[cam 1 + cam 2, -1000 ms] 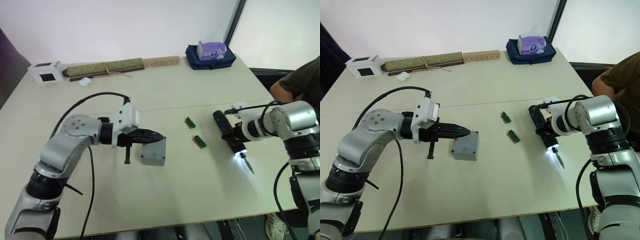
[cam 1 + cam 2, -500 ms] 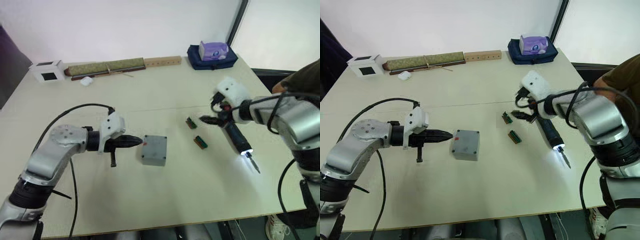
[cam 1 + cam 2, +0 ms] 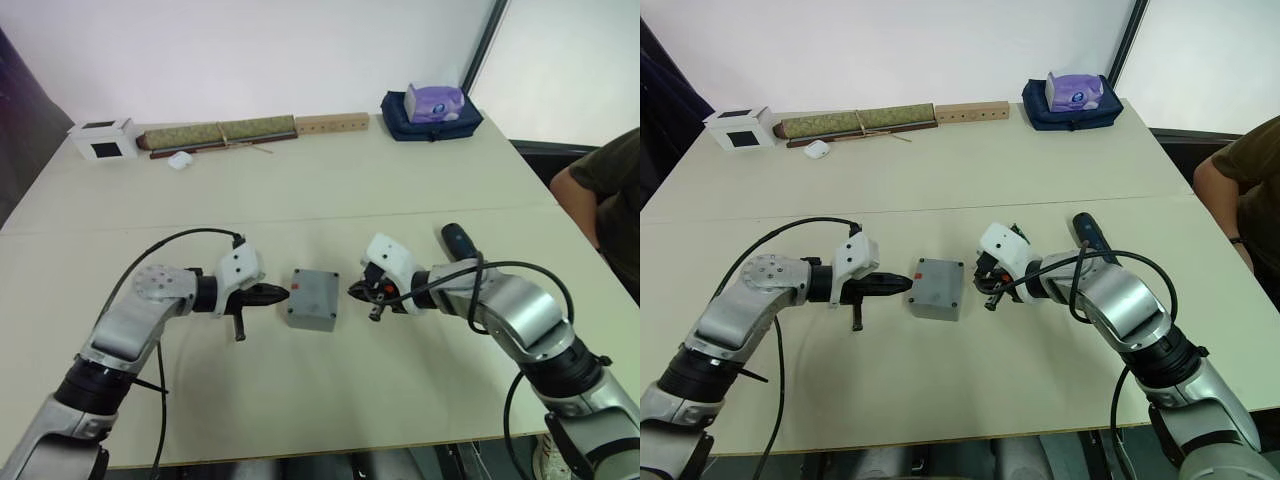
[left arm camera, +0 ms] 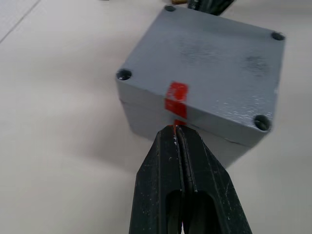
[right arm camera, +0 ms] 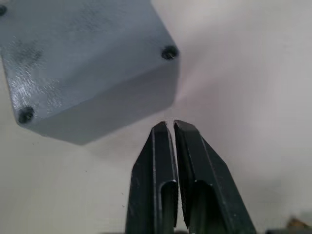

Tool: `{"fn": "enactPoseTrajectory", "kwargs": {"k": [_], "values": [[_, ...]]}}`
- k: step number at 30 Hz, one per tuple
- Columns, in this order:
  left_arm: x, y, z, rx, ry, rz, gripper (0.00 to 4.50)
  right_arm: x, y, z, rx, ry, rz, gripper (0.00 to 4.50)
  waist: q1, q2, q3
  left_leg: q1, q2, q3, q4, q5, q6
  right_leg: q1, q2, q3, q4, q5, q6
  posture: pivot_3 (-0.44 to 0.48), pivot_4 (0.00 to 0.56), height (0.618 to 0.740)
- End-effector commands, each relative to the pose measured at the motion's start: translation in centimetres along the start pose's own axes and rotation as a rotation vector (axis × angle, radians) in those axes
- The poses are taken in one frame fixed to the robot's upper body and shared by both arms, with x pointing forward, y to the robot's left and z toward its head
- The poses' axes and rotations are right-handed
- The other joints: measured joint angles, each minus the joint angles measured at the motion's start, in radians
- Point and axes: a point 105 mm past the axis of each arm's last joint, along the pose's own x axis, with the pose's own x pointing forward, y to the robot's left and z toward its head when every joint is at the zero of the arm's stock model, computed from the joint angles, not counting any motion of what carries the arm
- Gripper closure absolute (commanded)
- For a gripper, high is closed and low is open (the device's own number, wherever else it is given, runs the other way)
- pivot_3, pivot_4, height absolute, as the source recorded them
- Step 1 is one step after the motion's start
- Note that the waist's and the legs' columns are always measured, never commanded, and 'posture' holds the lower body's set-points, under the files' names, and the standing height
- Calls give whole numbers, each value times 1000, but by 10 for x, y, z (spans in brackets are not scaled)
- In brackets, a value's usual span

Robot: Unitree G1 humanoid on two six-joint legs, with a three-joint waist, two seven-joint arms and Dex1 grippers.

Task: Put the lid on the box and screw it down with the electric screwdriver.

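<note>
Nearest me, my two grippers face each other across the box (image 3: 311,298), which sits on the table (image 3: 330,410) between them with the lid (image 4: 209,63) already lying flush on top, its red mark (image 4: 176,96) turned toward my left side. My left gripper (image 3: 285,293) has its fingers pressed together on nothing, tips right at the box's near wall just under that red mark; whether they actually touch I cannot tell. My right gripper (image 3: 353,293) is likewise closed and empty, its tips just beside the opposite wall with a little bare table between. Both forearms lie low and nearly level over the table, elbows out, wrists aimed inward. I judge the box to be rigid, fairly heavy cast metal with smooth painted walls, so it should slide rather than tip when nudged, and the loose lid could shift before the four corner holes (image 4: 124,75) take screws. I would steady it by the side walls, not the lid. Further back, to my right, the electric screwdriver (image 3: 1087,233) lies on the table behind my right arm, waiting to be picked up by its thick black barrel.
</note>
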Motion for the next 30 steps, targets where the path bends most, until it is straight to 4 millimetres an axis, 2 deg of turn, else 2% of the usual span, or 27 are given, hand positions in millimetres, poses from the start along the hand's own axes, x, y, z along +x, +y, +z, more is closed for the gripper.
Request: {"fn": "enactPoseTrajectory", "kwargs": {"k": [1,5,11,13,16,20,25,29,30], "values": [[8,7,9,61,-18,10,4500,-2,11,9,-19,-13,39,4481,4,0,0,0,0,0,0,0,0,0,0,0,0,0,0,0,150,740],[21,14,17,78,-46,17,4500,-6,35,11,-17,-12,156,4481,4,0,0,0,-1,0,1,0,0,0,-1,0,0,0,0,0,150,740],[26,21,19,80,-56,27,4500,-10,43,9,-35,13,175,4481,-1,0,0,0,0,-1,1,0,0,0,0,0,1,0,0,0,150,740],[25,23,15,88,-40,29,4500,-14,37,11,-48,9,142,4481,0,0,0,0,0,-1,1,0,0,0,0,0,1,0,0,0,150,740],[7,18,3,109,29,-15,4500,-27,1,16,-100,6,-24,4481,-2,0,0,0,-1,0,1,0,0,0,-1,0,1,0,0,0,150,740],[-5,-4,-7,81,73,-126,4500,-27,-23,14,-91,8,-103,4481,-3,0,0,1,0,0,0,0,0,0,0,0,1,0,0,0,150,740],[-4,-19,-4,60,67,-180,4500,-16,-30,17,-81,-28,-111,4481,2,0,0,0,0,0,1,0,0,0,0,0,2,0,0,0,150,740],[-2,-21,-3,63,65,-176,4500,-12,-30,18,-80,-39,-101,4481,1,0,0,0,0,0,1,0,0,0,0,0,2,0,0,0,150,740],[2,-19,1,74,50,-162,4500,-4,-25,18,-68,-47,-73,4481,1,0,0,0,0,0,1,0,0,0,0,0,2,0,0,0,150,740]]}}
